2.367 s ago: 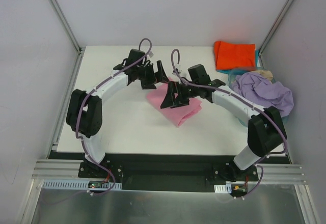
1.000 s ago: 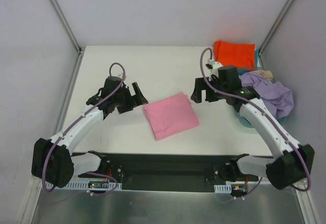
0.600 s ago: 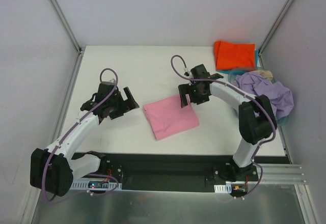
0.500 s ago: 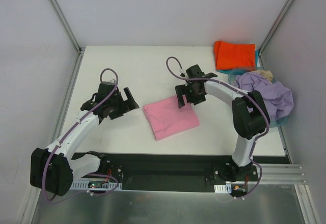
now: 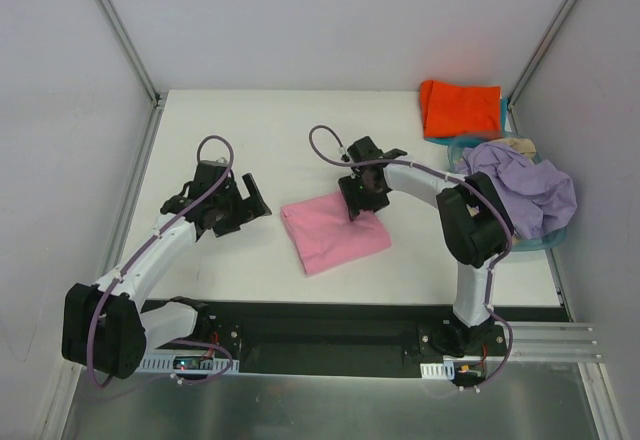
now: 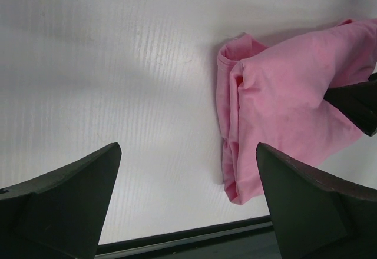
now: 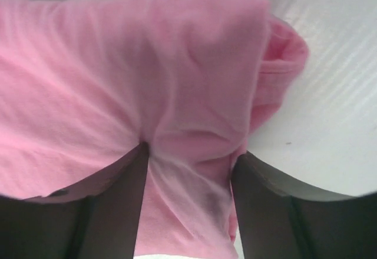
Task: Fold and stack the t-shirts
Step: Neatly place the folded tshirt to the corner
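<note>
On the white desk (image 5: 300, 135), the right hand (image 5: 356, 203) pinches the folded pink cloth t-shirt (image 5: 335, 232), fingertips (image 7: 118, 200) sunk in cloth; the left hand (image 5: 254, 200) hangs spread nearby.

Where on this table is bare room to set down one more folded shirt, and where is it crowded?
Bare table: far left, between the back wall and the left gripper; also near right, beside the pink t-shirt. Crowded: the far right corner, with the orange-red t-shirt, lavender t-shirt and basket.
</note>
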`<action>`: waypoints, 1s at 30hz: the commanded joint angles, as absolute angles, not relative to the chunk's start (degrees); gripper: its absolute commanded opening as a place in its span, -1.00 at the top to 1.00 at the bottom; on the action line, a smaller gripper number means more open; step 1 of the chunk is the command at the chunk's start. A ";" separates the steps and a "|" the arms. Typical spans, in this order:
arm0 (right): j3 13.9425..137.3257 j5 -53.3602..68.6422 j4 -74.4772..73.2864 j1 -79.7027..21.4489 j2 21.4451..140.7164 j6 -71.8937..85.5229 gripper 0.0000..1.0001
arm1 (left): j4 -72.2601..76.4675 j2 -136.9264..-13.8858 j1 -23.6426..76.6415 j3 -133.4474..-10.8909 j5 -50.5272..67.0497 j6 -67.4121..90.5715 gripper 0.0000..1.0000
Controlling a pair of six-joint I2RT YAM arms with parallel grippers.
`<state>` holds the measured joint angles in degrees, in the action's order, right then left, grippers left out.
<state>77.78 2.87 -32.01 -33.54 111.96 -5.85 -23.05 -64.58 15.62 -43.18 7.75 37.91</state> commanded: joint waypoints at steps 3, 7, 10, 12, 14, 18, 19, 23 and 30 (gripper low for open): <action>77.16 8.70 -28.75 -36.03 116.19 -2.72 0.38 | -23.38 -66.09 14.94 -44.39 4.84 38.40 -0.98; 79.79 4.85 -26.72 -35.95 115.23 -7.27 0.95 | -23.56 -66.01 14.85 -43.68 4.22 39.02 -0.99; 83.04 -3.30 -26.02 -35.95 113.73 -11.76 0.98 | -23.90 -65.74 14.77 -43.07 1.76 39.72 -0.99; 85.07 -10.33 -25.75 -35.68 113.29 -13.70 0.99 | -24.34 -65.65 14.77 -43.07 0.88 39.99 -0.99; 88.22 -15.36 -25.31 -35.42 113.29 -16.68 0.99 | -24.87 -65.92 14.68 -43.50 0.62 40.08 -0.99; 93.68 -20.12 -25.05 -33.32 114.69 -21.53 0.98 | -26.19 -66.01 14.50 -44.65 -1.13 40.17 -0.99; 94.82 -20.56 -24.61 -31.92 115.05 -22.06 0.98 | -26.54 -66.01 14.50 -45.26 -1.58 40.17 -0.99; 99.75 -23.73 -22.68 -27.96 117.06 -25.04 0.98 | -27.07 -65.39 14.41 -45.70 -2.46 40.17 -0.99; 108.71 -27.33 -16.61 -20.84 122.25 -35.41 0.99 | -28.03 -67.49 14.41 -49.12 -1.67 38.50 -0.99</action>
<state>102.00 -22.48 -21.32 -23.81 119.68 -28.56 -26.68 -66.46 14.90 -45.21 -0.38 39.57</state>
